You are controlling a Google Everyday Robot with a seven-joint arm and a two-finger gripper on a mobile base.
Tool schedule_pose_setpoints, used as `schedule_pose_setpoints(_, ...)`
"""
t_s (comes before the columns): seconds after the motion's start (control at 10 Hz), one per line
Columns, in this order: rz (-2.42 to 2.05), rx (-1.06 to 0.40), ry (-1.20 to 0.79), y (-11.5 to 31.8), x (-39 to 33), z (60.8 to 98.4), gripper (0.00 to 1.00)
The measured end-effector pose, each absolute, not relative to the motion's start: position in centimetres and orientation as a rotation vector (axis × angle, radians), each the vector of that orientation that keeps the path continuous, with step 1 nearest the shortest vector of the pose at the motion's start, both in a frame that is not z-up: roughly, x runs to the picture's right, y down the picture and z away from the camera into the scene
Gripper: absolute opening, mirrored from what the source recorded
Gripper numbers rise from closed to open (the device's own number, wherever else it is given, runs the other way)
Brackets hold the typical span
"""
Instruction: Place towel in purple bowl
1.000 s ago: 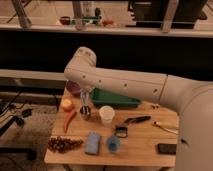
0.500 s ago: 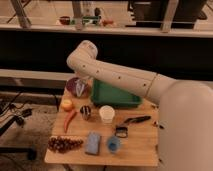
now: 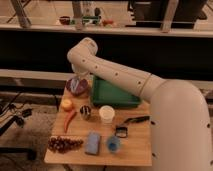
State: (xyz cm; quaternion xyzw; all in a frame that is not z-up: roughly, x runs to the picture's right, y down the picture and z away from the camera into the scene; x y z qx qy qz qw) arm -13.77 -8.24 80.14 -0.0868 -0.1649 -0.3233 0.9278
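Observation:
The purple bowl (image 3: 78, 88) stands at the back left corner of the wooden table (image 3: 135, 150). My gripper (image 3: 76, 80) hangs from the white arm directly over the bowl, its tip well above the rim. Something pale shows at the gripper's tip inside the bowl's outline. I cannot tell whether it is the towel or part of the gripper.
A green tray (image 3: 116, 93) lies right of the bowl. In front are an orange fruit (image 3: 66, 104), a red chilli (image 3: 70, 120), a metal can (image 3: 85, 112), a white cup (image 3: 106, 114), grapes (image 3: 64, 144), a blue rectangular pad (image 3: 92, 142), a blue cup (image 3: 113, 144) and dark tools (image 3: 131, 121).
The gripper has moved left and back, from above the metal can to above the purple bowl. The things on the table have not moved.

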Motion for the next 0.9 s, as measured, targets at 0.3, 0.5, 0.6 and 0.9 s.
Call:
schedule_pose_setpoints(0.3, -0.585, -0.184, -0.374, -9.0, -13.0, 81.1, 0.00)
schedule_pose_setpoints(0.5, -0.589, -0.195, -0.386, -8.7, -13.7, 82.4, 0.00)
schedule_pose_setpoints(0.6, -0.604, -0.197, -0.394, -8.6, -14.5, 83.1, 0.00)
schedule_pose_setpoints(0.9, -0.635, -0.204, -0.431, -8.4, -17.2, 84.5, 0.00)
